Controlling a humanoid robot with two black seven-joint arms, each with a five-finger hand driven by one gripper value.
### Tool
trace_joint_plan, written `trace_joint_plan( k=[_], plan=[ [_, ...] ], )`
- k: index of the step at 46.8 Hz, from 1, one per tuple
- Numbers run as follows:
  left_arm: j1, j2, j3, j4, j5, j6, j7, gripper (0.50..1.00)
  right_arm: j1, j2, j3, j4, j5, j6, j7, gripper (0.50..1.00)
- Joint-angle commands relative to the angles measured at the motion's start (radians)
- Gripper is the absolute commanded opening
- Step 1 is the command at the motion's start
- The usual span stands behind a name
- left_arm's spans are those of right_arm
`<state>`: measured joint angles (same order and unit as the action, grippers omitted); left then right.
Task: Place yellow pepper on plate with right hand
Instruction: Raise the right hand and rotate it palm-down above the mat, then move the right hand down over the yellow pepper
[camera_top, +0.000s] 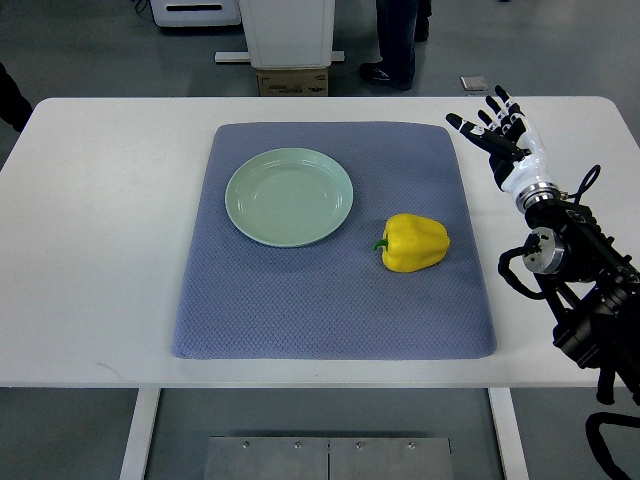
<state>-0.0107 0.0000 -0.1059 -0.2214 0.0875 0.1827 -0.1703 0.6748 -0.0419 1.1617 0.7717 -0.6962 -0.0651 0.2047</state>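
Note:
A yellow pepper (414, 243) with a green stem lies on its side on the blue-grey mat (330, 300), right of centre. A pale green plate (289, 196) sits empty on the mat to the pepper's upper left. My right hand (497, 135) is above the table's right side, beyond the mat's right edge, fingers spread and holding nothing. It is up and to the right of the pepper, well apart from it. The left arm does not show.
The white table (100, 250) carries the mat. Beyond its far edge stand a white pedestal (290, 35), a cardboard box (293, 82) and a person's legs (395, 45). A dark sleeve shows at the far left edge (10, 100).

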Motion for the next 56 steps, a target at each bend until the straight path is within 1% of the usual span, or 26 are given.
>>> trace_joint_plan(
  k=[1, 15, 17, 22, 27, 33, 44, 56],
  plan=[
    [0.0, 0.0, 0.0, 0.001, 0.0, 0.0, 0.0, 1.0, 0.006, -0.001, 0.0, 0.0, 0.0, 0.001, -0.001, 1.0],
    [0.0, 0.0, 0.0, 0.001, 0.0, 0.0, 0.0, 1.0, 0.011, -0.022, -0.013, 0.001, 0.0, 0.001, 0.002, 1.0],
    [0.0, 0.0, 0.0, -0.001, 0.0, 0.0, 0.0, 1.0, 0.008, -0.035, -0.023, 0.004, 0.001, 0.016, 0.002, 1.0],
    [0.0, 0.0, 0.0, 0.001, 0.0, 0.0, 0.0, 1.0, 0.009, -0.068, -0.073, 0.008, 0.001, 0.03, 0.028, 1.0],
    [0.0, 0.0, 0.0, 0.001, 0.0, 0.0, 0.0, 1.0, 0.012, -0.095, -0.089, 0.049, 0.003, 0.031, 0.067, 1.0],
    [0.0, 0.0, 0.0, 0.001, 0.0, 0.0, 0.0, 1.0, 0.011, -0.127, -0.12, 0.1, 0.003, 0.045, 0.067, 1.0],
    [0.0, 0.0, 0.0, -0.001, 0.0, 0.0, 0.0, 1.0, 0.028, -0.214, -0.217, 0.138, 0.003, 0.128, 0.058, 0.989],
    [0.0, 0.0, 0.0, 0.001, 0.0, 0.0, 0.0, 1.0, 0.088, -0.381, -0.411, 0.224, -0.006, 0.243, 0.048, 0.983]
  ],
)
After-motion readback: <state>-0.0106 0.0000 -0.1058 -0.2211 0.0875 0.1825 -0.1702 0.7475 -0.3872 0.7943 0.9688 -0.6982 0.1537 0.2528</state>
